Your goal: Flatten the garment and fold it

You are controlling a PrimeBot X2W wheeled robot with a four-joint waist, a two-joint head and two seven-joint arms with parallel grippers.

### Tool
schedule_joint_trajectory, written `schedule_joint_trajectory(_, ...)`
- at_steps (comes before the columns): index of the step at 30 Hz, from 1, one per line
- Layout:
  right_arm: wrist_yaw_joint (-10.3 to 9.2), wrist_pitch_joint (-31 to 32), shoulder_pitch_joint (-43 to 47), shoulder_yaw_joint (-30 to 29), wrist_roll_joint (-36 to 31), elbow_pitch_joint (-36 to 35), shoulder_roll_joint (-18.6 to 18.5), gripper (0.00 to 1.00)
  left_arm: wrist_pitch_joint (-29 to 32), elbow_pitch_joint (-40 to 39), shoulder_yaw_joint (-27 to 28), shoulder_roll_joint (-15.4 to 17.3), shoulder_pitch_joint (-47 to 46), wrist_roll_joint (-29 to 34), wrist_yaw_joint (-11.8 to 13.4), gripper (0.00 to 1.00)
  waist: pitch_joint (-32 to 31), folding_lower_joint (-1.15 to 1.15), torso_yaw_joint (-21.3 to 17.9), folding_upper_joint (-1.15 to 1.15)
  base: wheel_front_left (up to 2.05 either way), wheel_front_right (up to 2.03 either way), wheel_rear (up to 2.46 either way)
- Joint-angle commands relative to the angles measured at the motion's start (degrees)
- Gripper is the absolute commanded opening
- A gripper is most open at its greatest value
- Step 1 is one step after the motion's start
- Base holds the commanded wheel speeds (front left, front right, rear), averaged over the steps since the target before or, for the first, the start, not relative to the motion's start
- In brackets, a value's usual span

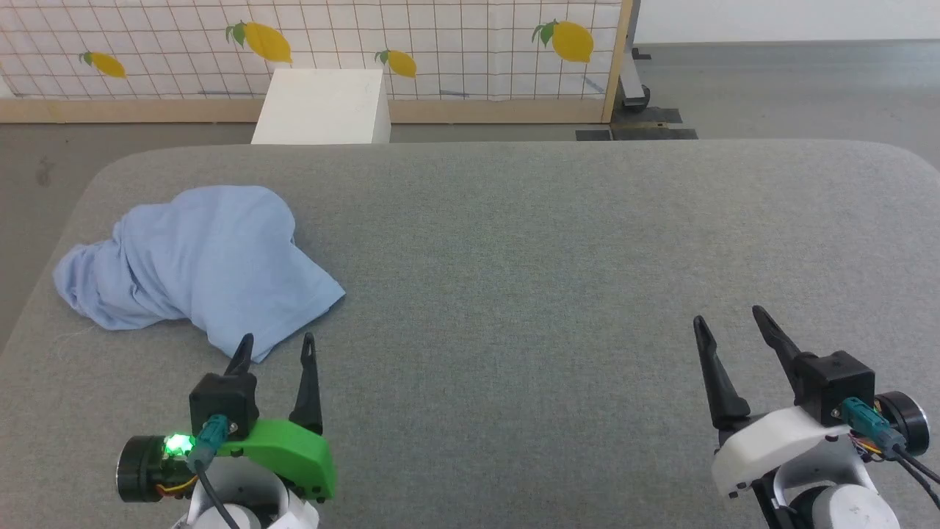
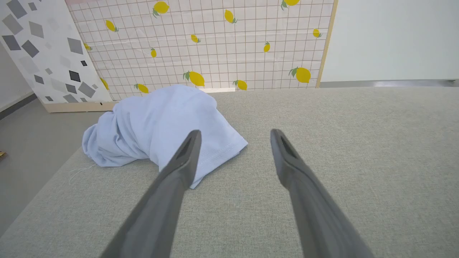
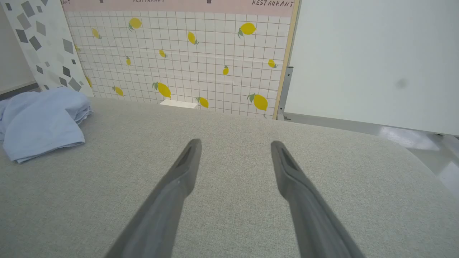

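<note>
Light blue soft-knit garment (image 1: 198, 257) sits as a crumpled rounded heap, far left on grey woven-fabric table (image 1: 551, 242). Jaws spread wide, empty: left gripper (image 1: 277, 339) at its near hem, right gripper (image 1: 727, 314) well apart, near right.

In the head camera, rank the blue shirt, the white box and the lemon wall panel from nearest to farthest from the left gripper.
1. The garment, just ahead of the left gripper, at the left of the table.
2. The white box, past the table's far edge.
3. The lemon panel, standing behind the box.
</note>
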Motion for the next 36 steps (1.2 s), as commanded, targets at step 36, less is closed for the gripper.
schedule_joint_trajectory(36, -0.04, -4.7, 2.5, -3.5, 2.8, 1.4, 0.0, 1.0, -4.7, 2.9, -2.2, -0.1, -0.2, -1.6, 1.7, 1.0, -0.3, 0.0, 0.1, 0.0, 0.0, 0.0, 0.0)
